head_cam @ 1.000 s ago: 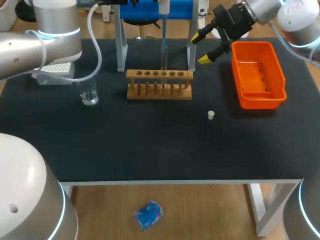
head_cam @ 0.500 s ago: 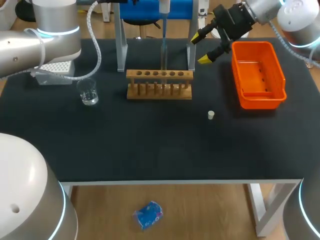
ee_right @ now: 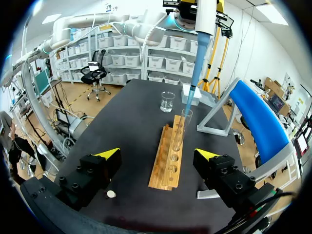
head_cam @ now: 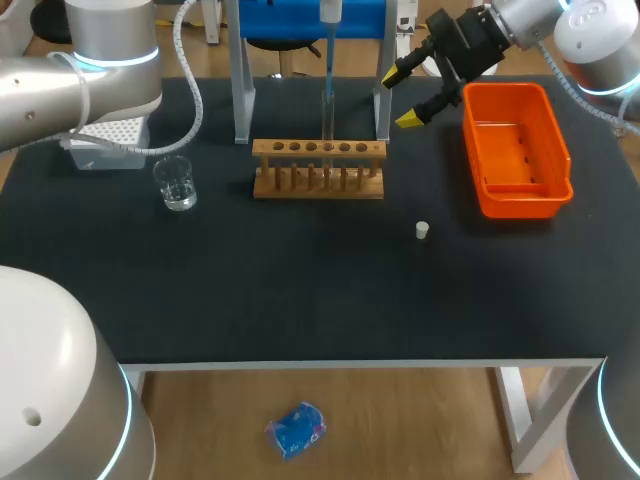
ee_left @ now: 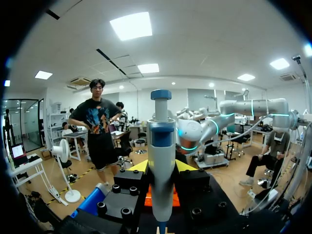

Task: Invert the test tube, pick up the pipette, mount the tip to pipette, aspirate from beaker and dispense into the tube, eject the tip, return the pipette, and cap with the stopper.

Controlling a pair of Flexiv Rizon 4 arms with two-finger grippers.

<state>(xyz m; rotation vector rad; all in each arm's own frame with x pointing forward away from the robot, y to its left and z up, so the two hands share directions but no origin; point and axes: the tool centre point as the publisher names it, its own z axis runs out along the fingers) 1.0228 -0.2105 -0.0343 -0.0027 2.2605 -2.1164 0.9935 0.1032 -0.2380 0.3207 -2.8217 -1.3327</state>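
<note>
A clear test tube (head_cam: 326,118) stands upright in the wooden rack (head_cam: 318,170). My left gripper (ee_left: 162,168) is shut on the white pipette (ee_left: 162,161), held upright above the rack. In the head view only the pipette's lower end (head_cam: 328,12) shows, and the gripper itself is cut off. Its blue tip (ee_right: 192,80) points down into the tube's mouth (ee_right: 186,113). My right gripper (head_cam: 402,97) hangs open and empty behind the rack's right end, beside the orange bin (head_cam: 515,185). The small white stopper (head_cam: 422,230) lies on the mat in front of the rack. The glass beaker (head_cam: 177,185) stands left of the rack.
A white tip box (head_cam: 105,140) sits at the back left under my left arm. A metal stand with grey legs (head_cam: 241,90) rises right behind the rack. The orange bin takes up the back right.
My left forearm has drawn back a little, uncovering more of the tip box and beaker. The pipette stays over the tube. The right arm has not moved.
</note>
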